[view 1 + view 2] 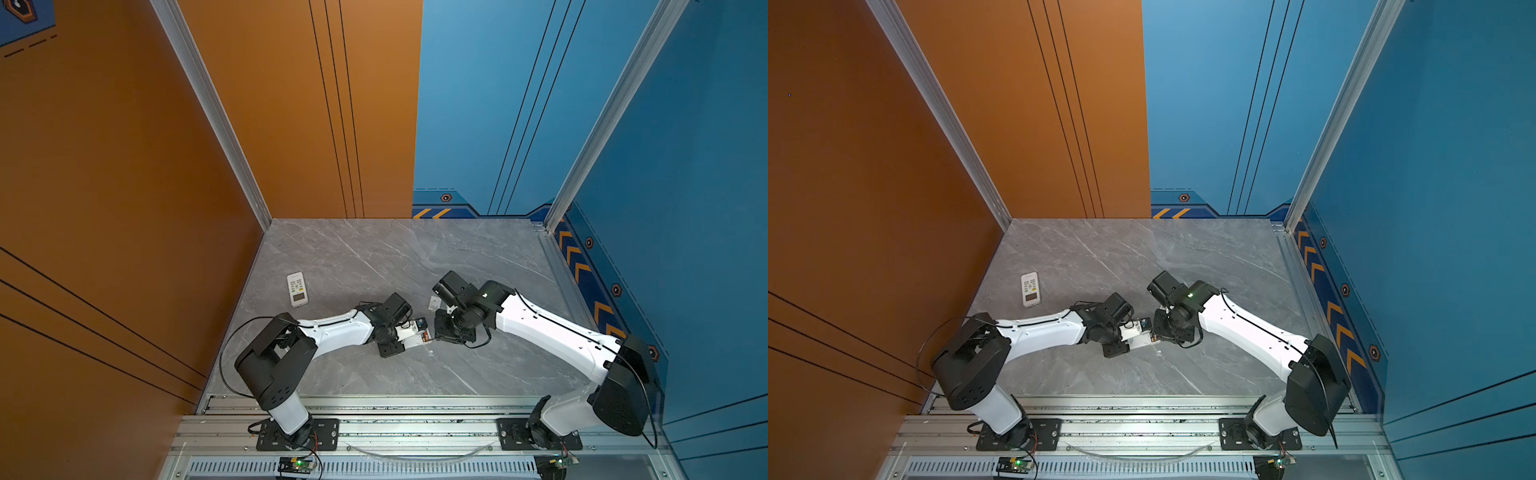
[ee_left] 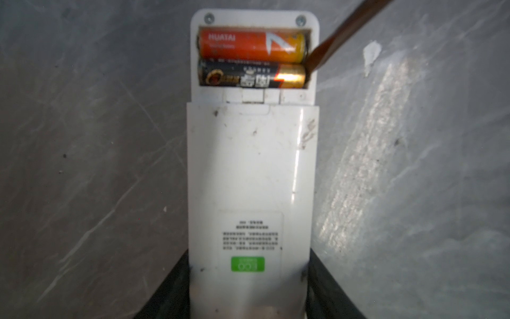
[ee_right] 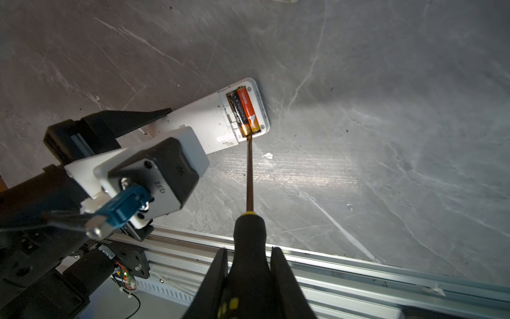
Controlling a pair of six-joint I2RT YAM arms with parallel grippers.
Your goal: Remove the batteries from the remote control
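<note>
Compartment open. Orange battery [image 2: 248, 45] and black battery [image 2: 248, 76] both sit in the remote [image 2: 251, 171]; none is out yet. Left gripper [image 2: 249, 262], part-open, clamps the remote body. Right gripper [image 3: 249, 265], nearly closed, grips the screwdriver [image 3: 249, 171], its tip at the batteries' gold ends. Both extractions pending.

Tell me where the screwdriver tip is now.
In the right wrist view, the screwdriver tip sits at the open compartment edge of the remote, by the gold ends of the orange battery and black battery.
</note>
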